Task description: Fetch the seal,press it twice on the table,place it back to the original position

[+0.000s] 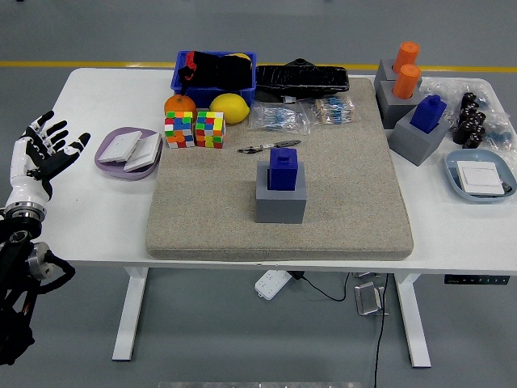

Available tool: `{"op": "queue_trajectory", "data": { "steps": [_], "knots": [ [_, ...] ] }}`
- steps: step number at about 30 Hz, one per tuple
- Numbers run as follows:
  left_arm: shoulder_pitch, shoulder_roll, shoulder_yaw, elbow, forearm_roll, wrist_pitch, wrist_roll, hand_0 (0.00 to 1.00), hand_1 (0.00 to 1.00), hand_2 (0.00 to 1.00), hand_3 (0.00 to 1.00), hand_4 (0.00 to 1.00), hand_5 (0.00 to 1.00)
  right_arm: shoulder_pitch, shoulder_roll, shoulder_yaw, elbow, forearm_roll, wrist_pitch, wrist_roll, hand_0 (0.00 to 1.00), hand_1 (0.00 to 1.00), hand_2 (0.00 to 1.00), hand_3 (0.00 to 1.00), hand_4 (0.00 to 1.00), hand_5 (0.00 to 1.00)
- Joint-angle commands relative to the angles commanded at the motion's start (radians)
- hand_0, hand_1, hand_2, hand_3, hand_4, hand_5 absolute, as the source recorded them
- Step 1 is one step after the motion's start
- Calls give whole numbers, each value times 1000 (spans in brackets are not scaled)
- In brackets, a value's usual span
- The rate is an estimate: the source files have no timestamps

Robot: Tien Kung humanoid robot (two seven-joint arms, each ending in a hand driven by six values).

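Note:
A blue seal (283,169) stands upright in a grey square holder (280,200) at the middle of the beige felt mat (210,218). My left hand (44,153) hovers over the table's left edge, far to the left of the seal, its fingers spread and holding nothing. The right arm does not show. A second blue seal (428,112) sits in another grey holder (416,141) at the mat's right edge.
Two orange seals (405,69) in grey holders stand at the back right. A purple tray (128,152) lies left of the mat, with two puzzle cubes (195,129), an orange, a lemon (229,107) and a blue bin (213,73) behind. A light-blue tray (481,175) lies at the right.

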Motion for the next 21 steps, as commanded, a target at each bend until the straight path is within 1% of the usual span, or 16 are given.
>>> {"op": "queue_trajectory", "data": {
  "steps": [12, 21],
  "knots": [
    [-1, 7, 8, -5, -3, 1, 1, 819, 779, 734, 829, 909, 63, 3, -1, 15, 0, -10, -1, -3, 885, 748, 732, 745, 830, 521],
    [2, 7, 16, -5, -4, 1, 1, 818, 778, 732, 828, 908, 61, 0, -1, 14, 0, -13, -2, -6, 885, 748, 733, 745, 830, 519]
  ]
}}
